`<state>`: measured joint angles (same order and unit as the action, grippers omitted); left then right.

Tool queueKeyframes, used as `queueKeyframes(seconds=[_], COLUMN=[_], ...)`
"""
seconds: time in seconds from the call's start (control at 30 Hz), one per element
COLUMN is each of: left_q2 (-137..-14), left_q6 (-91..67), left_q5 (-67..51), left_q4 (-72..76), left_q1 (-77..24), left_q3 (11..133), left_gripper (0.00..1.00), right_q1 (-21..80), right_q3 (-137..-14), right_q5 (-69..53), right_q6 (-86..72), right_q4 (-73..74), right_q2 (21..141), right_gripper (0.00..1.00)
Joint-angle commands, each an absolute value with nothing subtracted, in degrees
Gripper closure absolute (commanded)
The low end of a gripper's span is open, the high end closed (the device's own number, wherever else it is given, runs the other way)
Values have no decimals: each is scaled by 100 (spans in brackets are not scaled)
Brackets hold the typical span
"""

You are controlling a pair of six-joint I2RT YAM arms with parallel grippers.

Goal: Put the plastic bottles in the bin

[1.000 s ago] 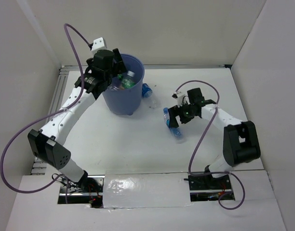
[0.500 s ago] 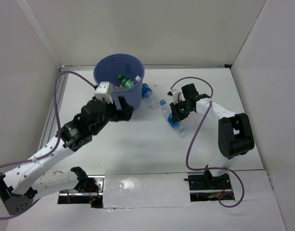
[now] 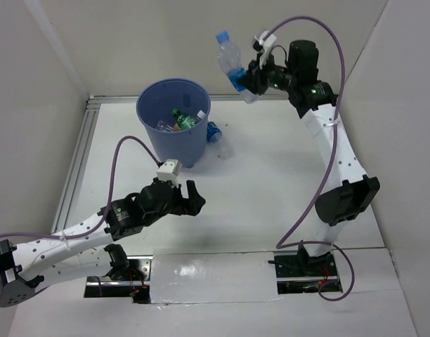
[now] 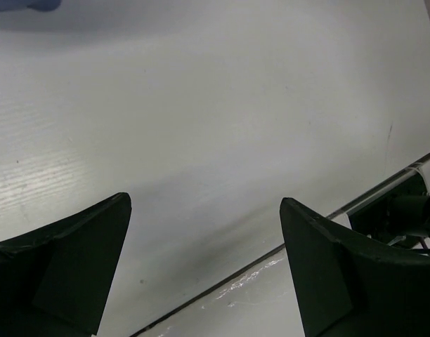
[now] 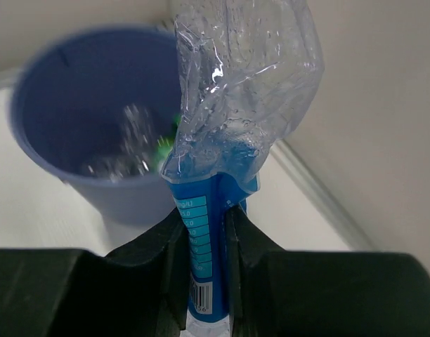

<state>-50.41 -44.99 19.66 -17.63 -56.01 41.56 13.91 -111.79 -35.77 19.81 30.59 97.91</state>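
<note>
The bin (image 3: pixel 174 149), a big blue bucket, stands at the back left of the table. A green bottle (image 3: pixel 184 119) and other bottles lie inside it. My right gripper (image 3: pixel 249 78) is high in the air to the right of the bin, shut on a crumpled clear bottle with a blue label (image 3: pixel 231 62). In the right wrist view both fingers pinch that bottle (image 5: pixel 236 105) at its label, with the bin (image 5: pixel 67 98) below and beyond it. Another bottle (image 3: pixel 214 131) lies on the table against the bin's right side. My left gripper (image 3: pixel 190 198) hangs open and empty low over the table, in front of the bin.
White walls close in the table on the left, back and right. A metal rail (image 3: pixel 285 97) runs along the back edge. The left wrist view shows bare white table between the fingers (image 4: pixel 320 260) and the table's front edge (image 4: pixel 271 256).
My right gripper shut on the bottle on the table and carried it up and back, beside the bin. The left arm drew away from the bin toward the front, still open.
</note>
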Motion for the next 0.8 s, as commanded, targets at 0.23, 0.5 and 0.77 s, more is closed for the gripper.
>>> queueKeyframes(seconds=[0.23,0.5,0.77], left_q2=[-5168,-4931,-4658], left_q6=[-5019,-5133,-5186], left_q5=[2206,2259,2259], left_q4=[-1283,-1414,-1415], left_q1=[-6047,-6152,-6152], left_q3=[3885,3657,3375], left_gripper=[0,0,0], right_q1=[2724,2900,2232], right_q3=[-13025,-13666,-13588], right_q5=[-4343,-3745,-2717], right_q6=[1055,615,439], right_q4=[1617,1362,1511], right_q2=[11609,12243,11840], right_gripper=[81,5,12])
